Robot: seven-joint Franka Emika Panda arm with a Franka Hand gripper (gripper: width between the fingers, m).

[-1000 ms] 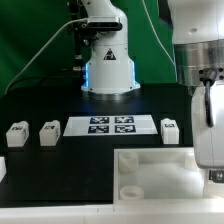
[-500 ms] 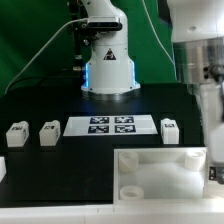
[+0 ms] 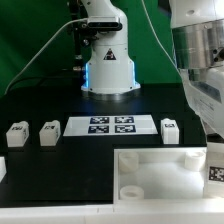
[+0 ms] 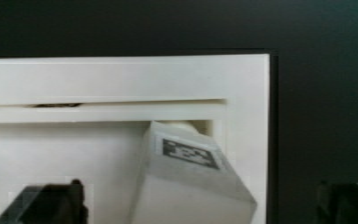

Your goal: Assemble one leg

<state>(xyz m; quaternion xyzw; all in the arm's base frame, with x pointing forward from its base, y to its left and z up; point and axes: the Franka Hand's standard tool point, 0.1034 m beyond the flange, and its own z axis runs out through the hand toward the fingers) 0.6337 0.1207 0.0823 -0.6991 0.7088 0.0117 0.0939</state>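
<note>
A leg (image 4: 190, 160), a small white block with a black-and-white tag, stands at a corner of the large white tray-like piece (image 4: 123, 80). My gripper (image 4: 202, 208) is open. Its dark fingers (image 4: 51, 205) stand wide apart on either side of the leg and do not touch it. In the exterior view this leg (image 3: 216, 170) shows at the right edge, at the tray-like piece's (image 3: 160, 157) right end, with my gripper (image 3: 214, 138) just above it. Three more legs stand in a row: two on the exterior view's left (image 3: 17, 133) (image 3: 50, 132) and one right of the middle (image 3: 170, 129).
The marker board (image 3: 111, 125) lies between the legs in the middle of the black table. The robot's base (image 3: 107, 65) stands behind it. Another white part (image 3: 2, 168) shows at the exterior view's left edge.
My arm has risen at the exterior view's right. The tagged leg, partly hidden behind the gripper a second ago, now shows more fully at the tray-like piece's right end.
</note>
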